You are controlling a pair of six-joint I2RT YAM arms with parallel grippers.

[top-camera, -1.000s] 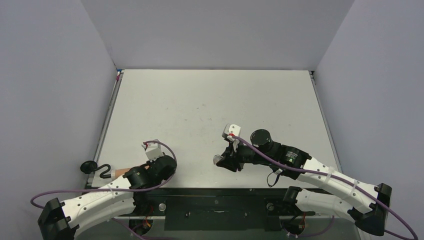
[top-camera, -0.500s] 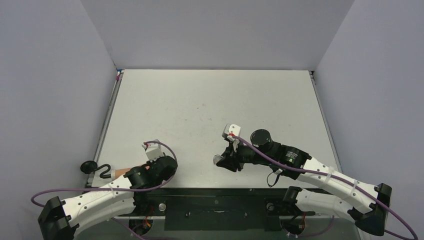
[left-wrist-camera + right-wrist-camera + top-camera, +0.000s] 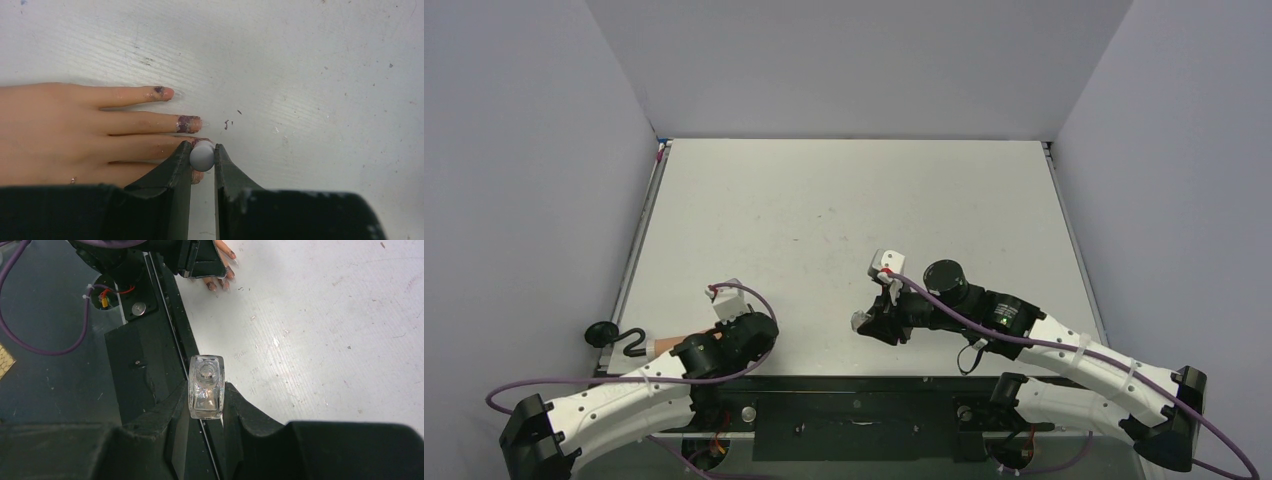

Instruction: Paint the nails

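Nails [image 3: 188, 123] smeared purple; left fingers [image 3: 172, 172] pinch cap [image 3: 202, 155]

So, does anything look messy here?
Yes. The purple polish is smeared past the nails onto the fake hand's skin, and little dark specks dot the table beside them.

white arms [image 3: 614, 400], black joints [image 3: 945, 276], purple cables [image 3: 944, 307]

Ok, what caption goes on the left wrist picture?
Left gripper holds a white cap at the fake hand's purple-smeared nails.
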